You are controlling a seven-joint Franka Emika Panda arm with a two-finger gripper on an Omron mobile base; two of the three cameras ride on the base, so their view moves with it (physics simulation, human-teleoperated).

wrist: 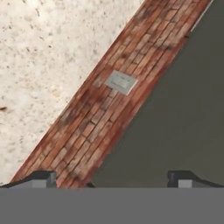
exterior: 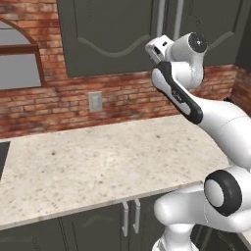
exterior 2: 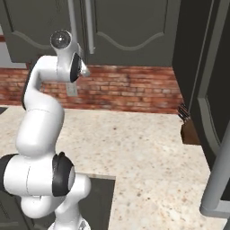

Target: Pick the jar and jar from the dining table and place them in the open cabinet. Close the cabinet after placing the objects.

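Observation:
Both jars are out of view. My gripper is open, its two dark fingertips far apart with nothing between them. It is raised high, and the hand sits just in front of the dark grey wall cabinet, close to its silver bar handles. In the hand view it looks down along the brick wall at the cabinet's dark front. At the right a side-wall cabinet door is shut, its long handle in the foreground. Below lies the beige speckled stone top.
A grey wall outlet sits in the brick backsplash. A brown knife block stands on the counter by the shut door. An arched window is at the far left, with a dark inset below it.

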